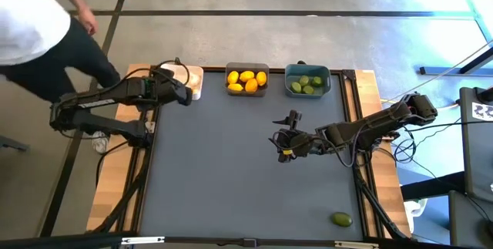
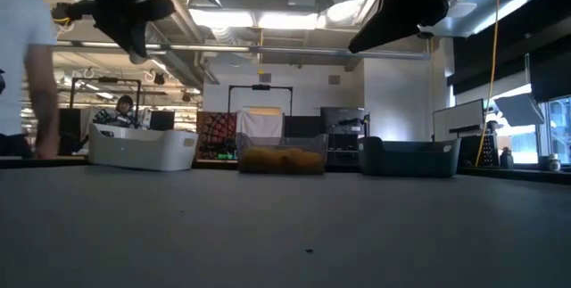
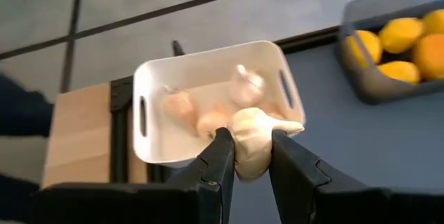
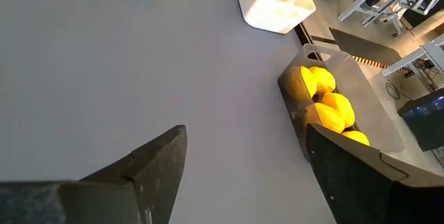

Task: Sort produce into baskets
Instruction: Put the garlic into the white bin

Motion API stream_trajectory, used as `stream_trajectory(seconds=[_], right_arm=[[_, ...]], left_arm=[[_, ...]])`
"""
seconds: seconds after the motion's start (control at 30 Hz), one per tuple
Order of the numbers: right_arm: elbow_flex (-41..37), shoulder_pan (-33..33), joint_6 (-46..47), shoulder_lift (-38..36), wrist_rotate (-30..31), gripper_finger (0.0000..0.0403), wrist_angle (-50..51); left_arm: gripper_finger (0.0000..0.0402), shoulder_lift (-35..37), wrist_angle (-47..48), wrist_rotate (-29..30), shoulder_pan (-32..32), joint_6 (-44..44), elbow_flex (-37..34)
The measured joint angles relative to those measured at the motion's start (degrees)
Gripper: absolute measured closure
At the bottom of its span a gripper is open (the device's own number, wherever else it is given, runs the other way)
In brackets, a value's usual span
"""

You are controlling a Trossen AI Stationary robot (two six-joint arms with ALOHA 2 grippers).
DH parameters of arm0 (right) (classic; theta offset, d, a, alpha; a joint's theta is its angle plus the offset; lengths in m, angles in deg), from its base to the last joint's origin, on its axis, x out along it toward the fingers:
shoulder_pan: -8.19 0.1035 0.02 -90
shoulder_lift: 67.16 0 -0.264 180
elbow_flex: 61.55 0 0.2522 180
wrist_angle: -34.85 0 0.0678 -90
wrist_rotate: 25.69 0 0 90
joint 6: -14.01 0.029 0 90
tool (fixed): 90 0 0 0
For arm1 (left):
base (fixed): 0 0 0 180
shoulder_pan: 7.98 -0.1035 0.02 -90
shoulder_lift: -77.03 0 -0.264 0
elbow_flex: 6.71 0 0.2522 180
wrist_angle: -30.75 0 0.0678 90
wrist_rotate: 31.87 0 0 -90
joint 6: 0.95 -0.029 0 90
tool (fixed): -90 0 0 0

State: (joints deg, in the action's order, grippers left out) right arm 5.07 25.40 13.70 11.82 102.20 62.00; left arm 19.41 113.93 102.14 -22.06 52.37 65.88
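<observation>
Grey and wide, the surface (image 1: 246,172) filled the middle of the high view, and a person (image 1: 31,25) in a white top stood close by its far left corner. That person could have got bumped if the left arm swung out that way.

Three baskets sat in a row along the far edge. The white basket (image 3: 208,85) held garlic, the grey basket (image 1: 247,80) held lemons (image 1: 246,80), and the blue basket (image 1: 306,80) held limes.

The left end effector (image 3: 246,151) was clenched on a garlic bulb (image 3: 251,141) and hung by the near rim of the white basket. If it let go too soon, I think the bulb could hit the rim and roll away.

The right end effector (image 4: 243,161) was released and held nothing, out over the middle of the surface.

One lime (image 1: 341,219) lay alone near the front right corner, close to the edge. A clumsy push could knock it off.
</observation>
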Motion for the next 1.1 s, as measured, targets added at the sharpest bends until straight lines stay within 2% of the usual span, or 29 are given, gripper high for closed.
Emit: stream_trajectory(seconds=[0.13,0.63,1.1], right_arm=[[0.0,0.0,0.3,0.0,0.0,0.0109,0.0],[0.0,0.0,0.5,0.0,0.0,0.0109,0.0],[0.0,0.0,0.5,0.0,0.0,0.0109,0.0]], left_arm=[[0.0329,-2.5,-1.9,-0.6,-4.3,-3.9,0.0],[0.0329,-18.5,-11.3,-10.8,-22.3,-25.0,0.0],[0.0326,-31.1,-13.7,-11.7,-26.9,-28.2,0.0]])
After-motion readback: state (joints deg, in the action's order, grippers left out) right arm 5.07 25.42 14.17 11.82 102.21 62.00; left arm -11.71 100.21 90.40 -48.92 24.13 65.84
